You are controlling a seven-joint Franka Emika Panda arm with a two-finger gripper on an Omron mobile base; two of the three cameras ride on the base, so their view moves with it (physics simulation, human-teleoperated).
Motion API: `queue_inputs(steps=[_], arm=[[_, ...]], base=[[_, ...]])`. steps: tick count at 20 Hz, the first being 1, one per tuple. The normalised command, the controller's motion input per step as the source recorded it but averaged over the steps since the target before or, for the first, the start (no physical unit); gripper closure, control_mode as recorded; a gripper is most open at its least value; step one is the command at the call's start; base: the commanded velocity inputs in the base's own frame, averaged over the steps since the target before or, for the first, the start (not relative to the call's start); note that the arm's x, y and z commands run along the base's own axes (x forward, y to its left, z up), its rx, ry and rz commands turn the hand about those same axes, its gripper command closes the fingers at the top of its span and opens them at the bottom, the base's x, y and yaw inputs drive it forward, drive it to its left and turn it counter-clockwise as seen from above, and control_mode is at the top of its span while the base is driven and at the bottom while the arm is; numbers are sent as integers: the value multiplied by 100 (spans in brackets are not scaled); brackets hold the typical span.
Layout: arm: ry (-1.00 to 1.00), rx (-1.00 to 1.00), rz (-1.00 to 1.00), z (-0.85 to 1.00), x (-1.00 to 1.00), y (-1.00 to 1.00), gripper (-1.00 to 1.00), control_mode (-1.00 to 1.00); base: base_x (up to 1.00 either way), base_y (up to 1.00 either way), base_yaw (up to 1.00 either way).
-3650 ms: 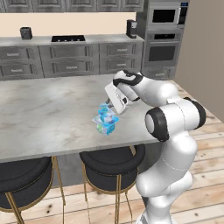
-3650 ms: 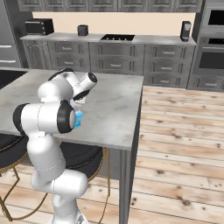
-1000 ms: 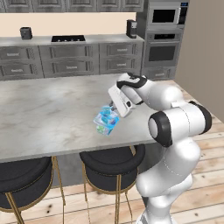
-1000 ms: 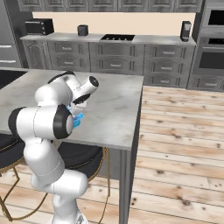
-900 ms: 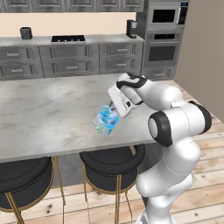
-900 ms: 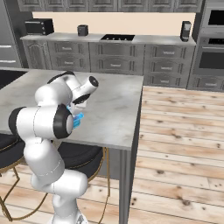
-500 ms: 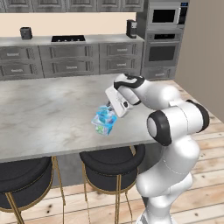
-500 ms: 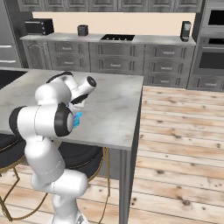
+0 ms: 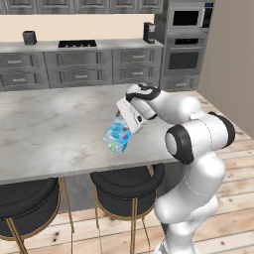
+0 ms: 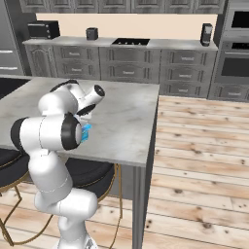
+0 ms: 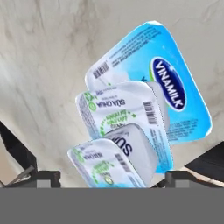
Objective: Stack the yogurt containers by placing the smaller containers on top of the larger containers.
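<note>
The larger container [image 11: 181,94], a squarish blue-and-white pack with a Vinamilk lid, lies on the grey stone counter [image 9: 54,129]. A smaller white-lidded cup [image 11: 118,111] with green print rests on it. An even smaller cup [image 11: 105,166] sits on top of that, nearest the camera. My gripper [image 11: 109,177] hovers over this stack, open, its fingertips [image 11: 43,177] wide on either side of the top cup and clear of it. From the left base the stack [image 9: 118,140] stands near the counter's front edge with the gripper [image 9: 125,127] just above. From the right base, a blue sliver of the stack [image 10: 86,133] shows behind the arm.
Two black stools [image 9: 126,181] [image 9: 25,198] stand under the counter's front edge, close below the stack. The counter stretches bare to the left and back. Along the far wall run grey cabinets with a cooktop [image 9: 77,43] and a wall oven [image 9: 184,54].
The jaws have gone from shut on the top small cup to wide open. The cup stays on the stack. The arm has barely moved.
</note>
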Motion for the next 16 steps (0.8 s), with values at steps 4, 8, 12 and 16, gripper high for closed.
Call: queue_inputs(steps=[4, 8, 12, 16], arm=[[-1, 0, 0, 6, 0, 1, -100, -100], [-2, 0, 0, 12, 0, 0, -100, -100], [-1, 0, 0, 17, -3, 0, -100, -100], [0, -1, -4, 18, -14, 0, -100, -100]], base=[[0, 0, 0], [0, 0, 0], [0, 0, 0], [0, 0, 0]])
